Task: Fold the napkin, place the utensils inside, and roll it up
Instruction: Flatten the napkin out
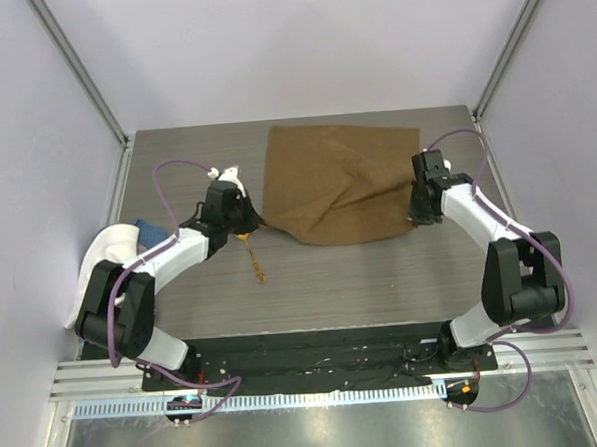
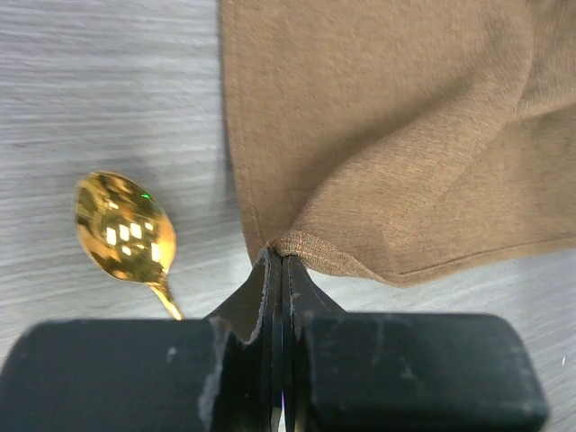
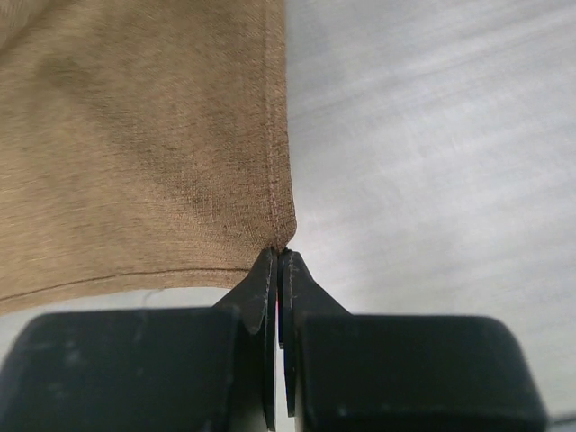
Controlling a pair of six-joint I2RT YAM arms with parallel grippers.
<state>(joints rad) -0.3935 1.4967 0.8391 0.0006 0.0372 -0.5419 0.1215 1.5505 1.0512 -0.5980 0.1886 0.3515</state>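
Observation:
The tan-brown napkin lies spread and rumpled on the grey table. My left gripper is shut on the napkin's near left corner. My right gripper is shut on its near right corner. The gold spoon lies on the table just near of the left gripper, handle pointing toward the arms. In the left wrist view its oval bowl sits to the left of the pinched corner, apart from the cloth.
A white cloth and a bit of blue cloth lie at the table's left edge beside the left arm. Metal frame posts stand at the far corners. White walls enclose the table.

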